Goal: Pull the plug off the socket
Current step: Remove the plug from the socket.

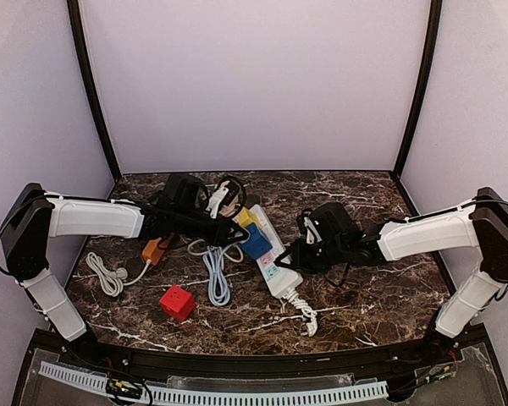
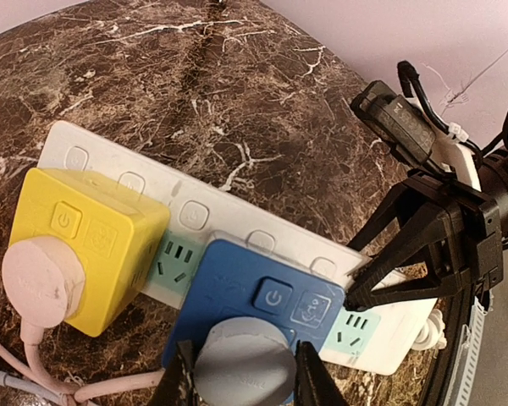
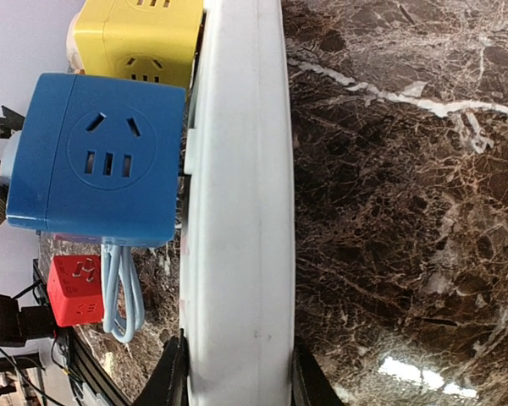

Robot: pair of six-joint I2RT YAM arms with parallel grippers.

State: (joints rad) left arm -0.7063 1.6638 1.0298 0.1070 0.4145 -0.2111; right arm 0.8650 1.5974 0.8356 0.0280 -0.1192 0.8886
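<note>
A white power strip (image 1: 273, 258) lies across the middle of the table. A yellow cube socket (image 1: 246, 218) and a blue cube socket (image 1: 256, 243) are plugged into it. A round grey plug (image 2: 244, 364) sits in the blue cube (image 2: 267, 298). My left gripper (image 2: 244, 379) is shut on this grey plug, one finger on each side. My right gripper (image 3: 234, 372) is shut on the power strip (image 3: 237, 211) near its end, holding it down. A pink plug (image 2: 42, 279) sits in the yellow cube (image 2: 93, 245).
A red cube socket (image 1: 177, 302), an orange adapter (image 1: 153, 250), a coiled white cable (image 1: 108, 275) and a light blue cable (image 1: 218, 275) lie left of the strip. The strip's white cord (image 1: 302, 309) trails forward.
</note>
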